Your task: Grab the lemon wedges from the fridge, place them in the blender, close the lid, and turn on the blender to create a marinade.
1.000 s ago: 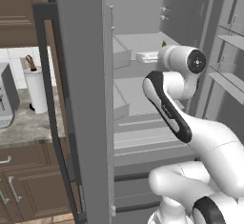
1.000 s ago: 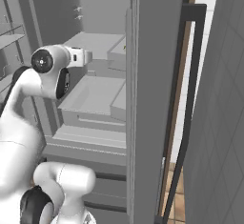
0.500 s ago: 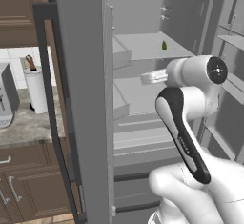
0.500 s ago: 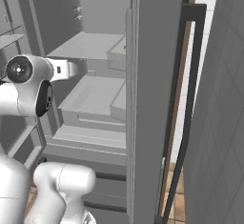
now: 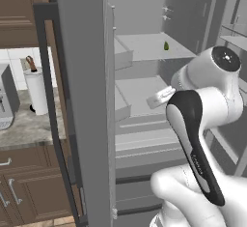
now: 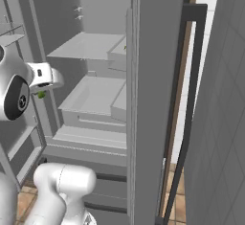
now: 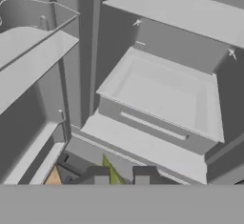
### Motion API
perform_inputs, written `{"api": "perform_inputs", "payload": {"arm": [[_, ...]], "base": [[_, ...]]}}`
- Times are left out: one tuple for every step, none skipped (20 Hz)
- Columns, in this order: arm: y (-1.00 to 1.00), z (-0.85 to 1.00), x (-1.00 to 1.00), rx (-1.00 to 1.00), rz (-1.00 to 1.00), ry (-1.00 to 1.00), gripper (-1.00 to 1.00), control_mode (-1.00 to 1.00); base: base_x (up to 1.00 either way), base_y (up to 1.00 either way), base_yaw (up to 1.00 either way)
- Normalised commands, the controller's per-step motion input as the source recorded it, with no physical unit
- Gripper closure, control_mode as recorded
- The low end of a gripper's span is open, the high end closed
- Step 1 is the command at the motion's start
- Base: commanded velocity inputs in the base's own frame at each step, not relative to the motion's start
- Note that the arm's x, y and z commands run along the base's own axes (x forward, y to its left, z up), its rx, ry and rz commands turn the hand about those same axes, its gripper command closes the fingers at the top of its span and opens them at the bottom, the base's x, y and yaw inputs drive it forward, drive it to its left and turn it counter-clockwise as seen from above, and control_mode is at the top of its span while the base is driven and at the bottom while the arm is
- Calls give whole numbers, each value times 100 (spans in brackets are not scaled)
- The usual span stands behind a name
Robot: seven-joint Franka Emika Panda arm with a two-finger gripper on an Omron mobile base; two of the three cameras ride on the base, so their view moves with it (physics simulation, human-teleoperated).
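The fridge stands open, its grey shelves and drawers facing me. My gripper is shut on a tiny yellow-green lemon wedge, which sits between the two dark fingertips. In the right base view the same wedge hangs just under my hand, in front of the fridge's left side. Another lemon wedge rests on the upper shelf, far behind the hand. The blender and its lid are out of view.
The fridge's open doors flank the arm, one with a dark vertical handle, the other with door shelves. To the left a counter holds a white utensil canister and a grey appliance above brown cabinets.
The arm has drawn back out of the fridge, away from the shelves, still holding the wedge. The wedge on the upper shelf is still in sight.
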Motion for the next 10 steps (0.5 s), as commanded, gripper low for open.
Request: {"api": "perform_inputs", "payload": {"arm": [[0, 0, 0, 0, 0, 0, 100, -100], [-17, 0, -1, 0, 0, 0, 100, -100], [-59, -5, -30, 0, 0, 0, 100, -100], [-78, -10, -50, 0, -1, 0, 100, -100], [-81, -11, -59, 0, 0, 0, 100, -100], [-76, -6, -56, 0, 0, 0, 100, -100], [-54, 0, -21, 0, -2, 0, 100, -100], [-26, 0, 0, 0, -3, 0, 100, -100], [-3, 0, 0, 0, -5, 0, 100, -100], [0, 0, 0, 0, 0, 0, 100, -100]], "base": [[0, 0, 0], [0, 0, 0], [0, 0, 0], [0, 0, 0], [0, 0, 0], [0, 0, 0], [0, 0, 0], [0, 0, 0], [0, 0, 0], [0, 0, 0]]}}
